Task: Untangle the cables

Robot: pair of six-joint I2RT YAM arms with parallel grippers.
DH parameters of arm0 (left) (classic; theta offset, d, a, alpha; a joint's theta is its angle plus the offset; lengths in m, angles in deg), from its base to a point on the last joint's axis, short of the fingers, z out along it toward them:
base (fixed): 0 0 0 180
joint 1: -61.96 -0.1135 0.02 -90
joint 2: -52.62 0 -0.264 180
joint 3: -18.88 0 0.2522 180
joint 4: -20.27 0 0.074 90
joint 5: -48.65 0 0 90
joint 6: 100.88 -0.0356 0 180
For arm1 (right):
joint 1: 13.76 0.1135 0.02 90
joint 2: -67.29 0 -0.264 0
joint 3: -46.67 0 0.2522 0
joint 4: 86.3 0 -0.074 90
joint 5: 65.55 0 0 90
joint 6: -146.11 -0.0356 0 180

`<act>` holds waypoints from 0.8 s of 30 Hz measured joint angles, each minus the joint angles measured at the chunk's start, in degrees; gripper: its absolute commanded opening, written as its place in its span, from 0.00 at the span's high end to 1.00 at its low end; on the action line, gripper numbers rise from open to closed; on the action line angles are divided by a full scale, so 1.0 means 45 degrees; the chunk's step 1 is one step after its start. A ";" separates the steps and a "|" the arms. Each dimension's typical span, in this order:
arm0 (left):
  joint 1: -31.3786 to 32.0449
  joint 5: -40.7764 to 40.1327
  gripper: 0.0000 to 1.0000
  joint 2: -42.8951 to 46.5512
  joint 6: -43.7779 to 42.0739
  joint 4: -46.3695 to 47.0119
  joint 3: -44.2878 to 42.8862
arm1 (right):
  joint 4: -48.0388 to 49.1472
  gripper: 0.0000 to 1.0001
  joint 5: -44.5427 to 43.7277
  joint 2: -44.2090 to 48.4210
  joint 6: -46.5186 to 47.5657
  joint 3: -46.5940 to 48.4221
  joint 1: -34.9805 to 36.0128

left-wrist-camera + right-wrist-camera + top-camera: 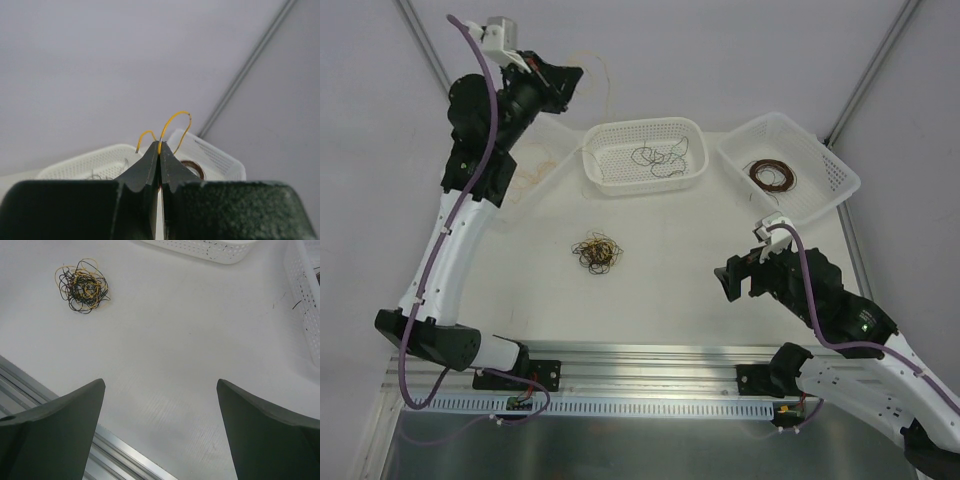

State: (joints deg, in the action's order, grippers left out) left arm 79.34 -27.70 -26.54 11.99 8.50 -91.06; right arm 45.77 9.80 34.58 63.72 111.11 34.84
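Found the left gripper (159, 150) clamped hard on one yellow wire (175, 116), held high near the back wall, with loose ends curling up past the tips. Spotted the right gripper (160, 385) spread wide, holding nothing, hovering over the table (175, 340). Saw the main tangle of cables (597, 253) sitting mid-table, well apart from both. Noticed black wires (658, 158) in the middle basket (645, 124) and a dark brown coil (772, 176) in the right basket (825, 150). Figured all of it as featherweight, springy, slippery stuff, so guessed best to pinch a stray outer loop, not the dense core.
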 measured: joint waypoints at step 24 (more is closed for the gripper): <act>-0.6125 -0.1617 0.96 -0.4342 -0.1540 -0.0447 -0.2079 | 0.0000 0.00 0.0189 -0.1030 0.0087 0.0000 0.0005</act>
State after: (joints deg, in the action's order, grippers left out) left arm 51.78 -34.98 -46.08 5.06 6.49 -100.42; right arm 45.77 10.65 29.95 64.12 111.11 34.86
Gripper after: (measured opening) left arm 0.008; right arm 0.993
